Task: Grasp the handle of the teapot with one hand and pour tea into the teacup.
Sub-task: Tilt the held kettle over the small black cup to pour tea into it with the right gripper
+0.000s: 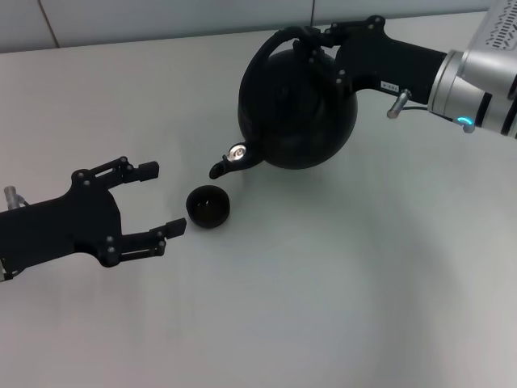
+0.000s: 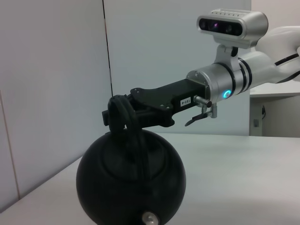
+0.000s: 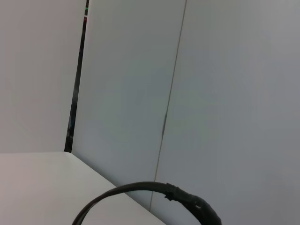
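The white table (image 1: 323,307) takes up pretty much the whole head view. Biggest thing over it is the round black teapot (image 1: 297,105), up toward the far right, and it's tipped so the short spout with its little silvery cap (image 1: 237,152) points down and toward the robot's left. The spout tip hangs just above and beside the teacup, not touching it as far as I can see. The right pincer (image 1: 311,39) comes in from the right side and is clamped on the handle (image 1: 284,36) at the top of its arch; the left wrist view shows the same grip, with the pot hanging under it. The left pincer (image 1: 157,199) sits low on the left, spread wide with nothing between its 2 fingers, just beside the cup. Smallest is the teacup (image 1: 208,205), a low dark bowl standing upright on the table.
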Robot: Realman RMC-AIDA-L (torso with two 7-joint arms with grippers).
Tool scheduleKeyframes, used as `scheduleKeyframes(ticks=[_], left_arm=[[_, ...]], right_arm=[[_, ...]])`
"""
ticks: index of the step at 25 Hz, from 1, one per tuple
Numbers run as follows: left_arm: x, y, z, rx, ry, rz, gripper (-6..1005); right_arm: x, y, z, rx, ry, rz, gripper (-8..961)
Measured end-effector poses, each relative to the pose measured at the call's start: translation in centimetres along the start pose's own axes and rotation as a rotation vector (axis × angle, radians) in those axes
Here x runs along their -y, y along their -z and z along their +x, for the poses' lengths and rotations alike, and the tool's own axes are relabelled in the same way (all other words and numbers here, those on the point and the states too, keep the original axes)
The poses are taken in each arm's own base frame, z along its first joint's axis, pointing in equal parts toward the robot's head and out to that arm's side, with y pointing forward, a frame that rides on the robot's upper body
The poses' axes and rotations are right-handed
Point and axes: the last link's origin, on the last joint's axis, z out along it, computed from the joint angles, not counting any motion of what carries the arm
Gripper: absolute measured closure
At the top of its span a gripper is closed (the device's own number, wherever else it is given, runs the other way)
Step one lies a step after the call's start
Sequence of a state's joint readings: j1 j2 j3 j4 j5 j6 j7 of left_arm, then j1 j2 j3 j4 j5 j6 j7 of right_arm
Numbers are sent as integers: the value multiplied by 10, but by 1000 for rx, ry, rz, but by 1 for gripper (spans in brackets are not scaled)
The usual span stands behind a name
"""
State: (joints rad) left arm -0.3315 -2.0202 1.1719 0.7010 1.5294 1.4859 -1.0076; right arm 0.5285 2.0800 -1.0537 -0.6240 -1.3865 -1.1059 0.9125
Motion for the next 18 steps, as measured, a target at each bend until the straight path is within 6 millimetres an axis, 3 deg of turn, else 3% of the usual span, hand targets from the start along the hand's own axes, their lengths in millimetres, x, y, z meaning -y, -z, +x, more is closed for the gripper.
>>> scheduleKeyframes(ticks=[18], left_arm=[[2, 0, -1, 7, -6, 14, 156]], right_arm=[[-5, -9, -2, -35, 53, -29, 802]])
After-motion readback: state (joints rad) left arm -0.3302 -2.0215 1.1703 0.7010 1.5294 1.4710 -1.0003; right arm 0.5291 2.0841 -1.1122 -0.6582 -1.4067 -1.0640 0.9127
